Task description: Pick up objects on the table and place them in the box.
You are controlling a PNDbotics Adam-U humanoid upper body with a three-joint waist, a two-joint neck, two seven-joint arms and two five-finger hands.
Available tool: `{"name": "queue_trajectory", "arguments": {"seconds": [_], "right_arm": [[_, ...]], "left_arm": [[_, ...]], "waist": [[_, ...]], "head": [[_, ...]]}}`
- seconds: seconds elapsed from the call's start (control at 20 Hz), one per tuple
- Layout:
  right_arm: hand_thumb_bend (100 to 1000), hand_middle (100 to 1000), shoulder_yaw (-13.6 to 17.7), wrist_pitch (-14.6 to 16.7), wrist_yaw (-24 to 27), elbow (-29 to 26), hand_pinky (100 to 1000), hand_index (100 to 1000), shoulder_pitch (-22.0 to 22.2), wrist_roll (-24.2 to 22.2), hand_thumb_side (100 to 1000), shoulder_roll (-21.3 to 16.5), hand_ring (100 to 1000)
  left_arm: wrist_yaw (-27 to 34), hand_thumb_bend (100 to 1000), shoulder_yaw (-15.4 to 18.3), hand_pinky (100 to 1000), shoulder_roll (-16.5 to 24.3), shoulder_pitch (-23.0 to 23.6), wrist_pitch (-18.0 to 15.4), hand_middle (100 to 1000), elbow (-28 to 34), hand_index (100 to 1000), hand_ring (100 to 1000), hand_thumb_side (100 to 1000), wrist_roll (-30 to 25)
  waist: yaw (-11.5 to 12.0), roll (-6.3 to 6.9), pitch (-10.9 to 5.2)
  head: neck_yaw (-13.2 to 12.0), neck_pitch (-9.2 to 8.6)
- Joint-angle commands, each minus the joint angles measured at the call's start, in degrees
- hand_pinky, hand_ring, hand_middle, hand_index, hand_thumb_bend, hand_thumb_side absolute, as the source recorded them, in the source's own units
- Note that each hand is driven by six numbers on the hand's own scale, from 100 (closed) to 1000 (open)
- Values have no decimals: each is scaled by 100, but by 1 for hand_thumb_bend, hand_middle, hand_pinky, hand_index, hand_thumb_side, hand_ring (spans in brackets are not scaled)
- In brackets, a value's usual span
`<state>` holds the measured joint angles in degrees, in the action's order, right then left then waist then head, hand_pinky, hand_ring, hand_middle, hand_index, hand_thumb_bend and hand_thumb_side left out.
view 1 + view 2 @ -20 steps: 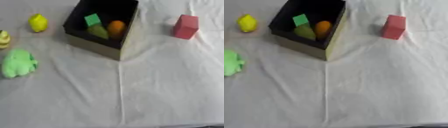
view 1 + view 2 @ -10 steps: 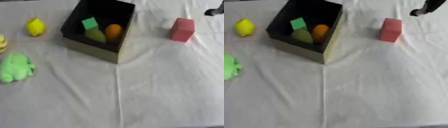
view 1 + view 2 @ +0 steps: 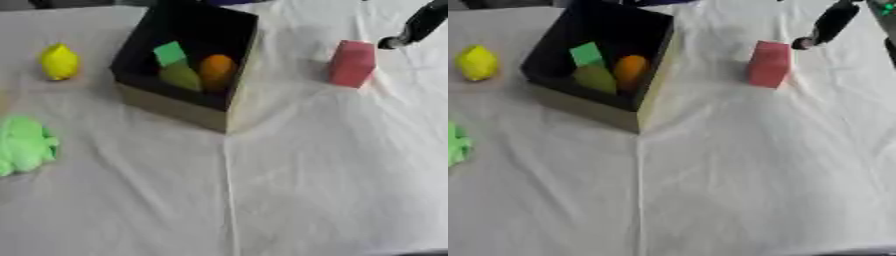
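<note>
Reaching in from the far right, the robot's right hand (image 3: 822, 26) shows only in part, with a dark finger just beside the far-right upper corner of the red rectangular block (image 3: 768, 64); whether its fingers are spread or curled cannot be told. Left hand not visible in either view.

Red block: stands upright on the white cloth-covered counter (image 3: 332, 180), right of the open black cardboard box (image 3: 186, 75) and apart from it. Long axis vertical; a broad face looks toward the near side.

Box contents: a green cube (image 3: 170, 53), an olive-green pear-shaped piece (image 3: 181, 76), an orange rounded fruit (image 3: 216, 70).

Outside the box, left side: yellow lemon-shaped toy (image 3: 59, 61) at far left, long axis pointing far-to-near; bright green soft lumpy toy (image 3: 24, 145) at the near-left edge.

Step in hand, as judged: approach to the red block, no grasp yet. Next move calls for the hand to drop beside the block and close across its narrow width, then lift and carry left over the box opening. Risk: a nudge at the top corner could tip the upright block.
</note>
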<state>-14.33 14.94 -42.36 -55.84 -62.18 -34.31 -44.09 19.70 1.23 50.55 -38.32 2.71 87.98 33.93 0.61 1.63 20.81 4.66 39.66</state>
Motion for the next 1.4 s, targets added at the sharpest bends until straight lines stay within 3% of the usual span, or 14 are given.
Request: {"name": "queue_trajectory", "arguments": {"seconds": [0.05,0.45,0.9,1.4], "right_arm": [[436,883,86,170,-87,202,920,895,-165,48,115,-28,1000],[358,886,167,389,119,410,923,897,-203,-141,177,32,1000],[232,886,181,163,761,70,925,898,-240,-785,297,-104,1000],[350,888,65,1,1033,-729,922,899,-166,-972,152,-464,1000]], "left_arm": [[20,438,13,841,132,-88,4,778,49,919,774,751,-34],[36,437,9,841,124,-58,9,774,32,914,773,751,-43],[37,435,8,842,158,1,6,770,13,910,773,751,-54],[26,433,-12,842,190,39,8,770,-5,909,774,753,-81]], "waist": [[19,-69,-142],[28,-95,-134],[-20,-127,-171],[-90,-177,-229]], "head": [[25,-81],[65,-100],[69,6],[72,158]]}}
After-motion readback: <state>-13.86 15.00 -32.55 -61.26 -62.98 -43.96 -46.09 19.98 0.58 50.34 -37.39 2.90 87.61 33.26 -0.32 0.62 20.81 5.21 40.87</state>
